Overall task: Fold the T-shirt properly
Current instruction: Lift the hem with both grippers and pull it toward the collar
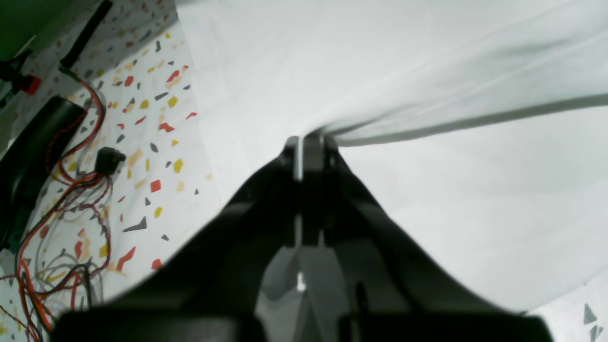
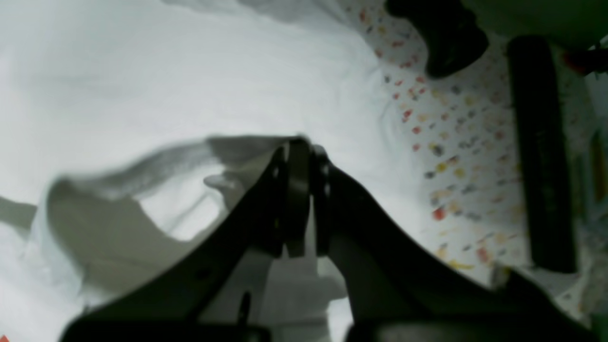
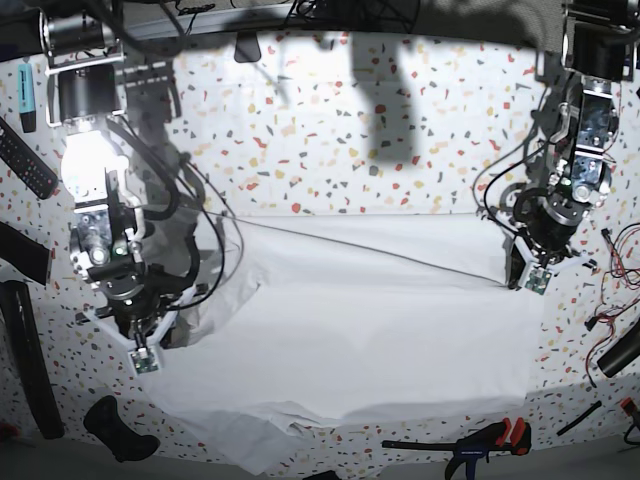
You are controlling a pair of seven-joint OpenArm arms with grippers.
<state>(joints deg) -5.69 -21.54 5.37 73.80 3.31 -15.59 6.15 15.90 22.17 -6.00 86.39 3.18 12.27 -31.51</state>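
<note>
The T-shirt (image 3: 360, 320) covers most of the middle of the table (image 3: 400, 130), leaving a broad bare band behind it. At the front edge lie a clamp (image 3: 470, 445) and a dark handle (image 3: 118, 428). Loose wires (image 3: 605, 300) crowd one side, a remote (image 3: 25, 160) and a dark curved bar (image 3: 28, 360) the other.

white T-shirt (image 3: 350, 330) spread mid-table, right gripper (image 3: 141, 352) at 8 o'clock pinching its edge, left gripper (image 3: 524, 275) at 3 o'clock apparently pinching too
</note>
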